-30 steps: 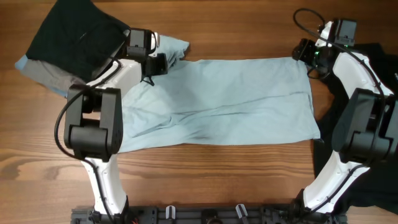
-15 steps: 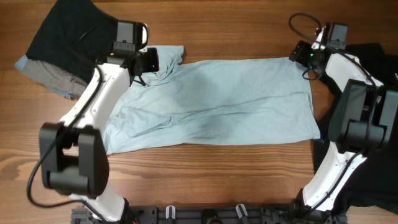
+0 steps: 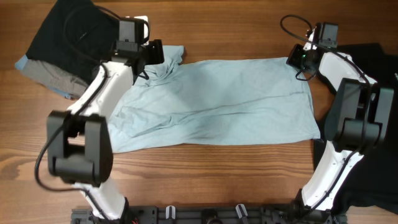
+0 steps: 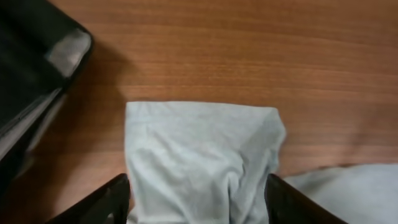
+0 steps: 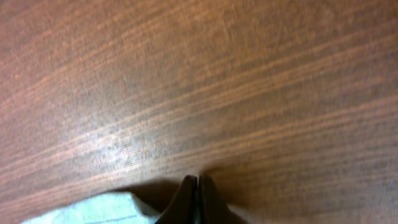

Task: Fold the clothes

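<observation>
Left claw (image 4: 199, 205): spread wide, dark fingers (image 4: 112, 199) at the 7 and 5 o'clock corners of the wrist view, straddling the sleeve (image 4: 199, 149) without clamping it; cloth filling the whole gap between them.

Right claw (image 5: 198, 193): tips pressed together with no gap, pointing at bare wood; no cloth visible between them, a pale scrap of fabric just beside at 8 o'clock in the wrist view; grip on it impossible to tell.

T-shirt (image 3: 217, 102): pale light blue, short-sleeved, spread flat and lengthwise across the middle of the worktop (image 3: 236, 31); long soft creases along the body, edge nearest the robot base wavy, end toward 9 o'clock rumpled.

Sleeve: flattened, squarish, its far hem straight, one corner rounded and slightly lifted; bunched into folds close to the fingers.

T-shirt relative to left claw: sleeve at the shirt's 10 o'clock corner, directly under and between the fingers, reaching toward 12 o'clock past them.

T-shirt relative to right claw: shirt's 2 o'clock corner touching or just beside the tips, body stretching away toward 8 o'clock.

Other clothes: black garment (image 3: 74, 31) piled on a grey garment (image 3: 46, 74) at 10 o'clock on the worktop, near the left arm; another dark garment (image 3: 379, 59) at 3 o'clock, partly hidden under the right arm.
</observation>
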Motion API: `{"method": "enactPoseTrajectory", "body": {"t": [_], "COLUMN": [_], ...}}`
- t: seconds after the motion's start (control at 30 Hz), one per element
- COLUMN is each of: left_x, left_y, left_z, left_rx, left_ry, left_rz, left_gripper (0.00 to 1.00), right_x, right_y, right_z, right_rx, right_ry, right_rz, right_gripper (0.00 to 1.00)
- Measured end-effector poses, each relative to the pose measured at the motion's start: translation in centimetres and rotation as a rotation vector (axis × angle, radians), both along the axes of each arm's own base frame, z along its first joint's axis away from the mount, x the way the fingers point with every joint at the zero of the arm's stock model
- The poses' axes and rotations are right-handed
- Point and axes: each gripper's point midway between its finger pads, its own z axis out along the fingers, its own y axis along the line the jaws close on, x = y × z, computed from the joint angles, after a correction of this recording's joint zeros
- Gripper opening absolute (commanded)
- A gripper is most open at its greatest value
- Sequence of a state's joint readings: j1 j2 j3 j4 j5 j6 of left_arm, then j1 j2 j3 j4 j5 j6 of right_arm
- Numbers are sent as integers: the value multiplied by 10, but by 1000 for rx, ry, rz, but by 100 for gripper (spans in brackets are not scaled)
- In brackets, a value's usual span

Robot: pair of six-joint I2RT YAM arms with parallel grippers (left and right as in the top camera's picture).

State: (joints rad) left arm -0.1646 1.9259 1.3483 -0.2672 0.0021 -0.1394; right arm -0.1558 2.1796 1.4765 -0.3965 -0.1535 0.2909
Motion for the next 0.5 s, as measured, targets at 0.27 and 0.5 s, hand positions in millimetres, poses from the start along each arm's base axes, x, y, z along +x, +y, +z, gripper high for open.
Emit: {"method": "enactPoseTrajectory", "body": {"t": [0.27,0.5], "left_x": [22,29], "left_y": [-7,7], "left_z": [-68,-88], "left_rx": [-2,67], "left_ry": [12,2], "left_rz": [-8,48], "left_gripper": [69,56], "right_x": [-31,-32], "right_y": [5,5], "right_z": [13,84], "right_rx": [17,-8], "right_ry": [101,-15], "right_rz": [1,14], "right_gripper": [4,4]}}
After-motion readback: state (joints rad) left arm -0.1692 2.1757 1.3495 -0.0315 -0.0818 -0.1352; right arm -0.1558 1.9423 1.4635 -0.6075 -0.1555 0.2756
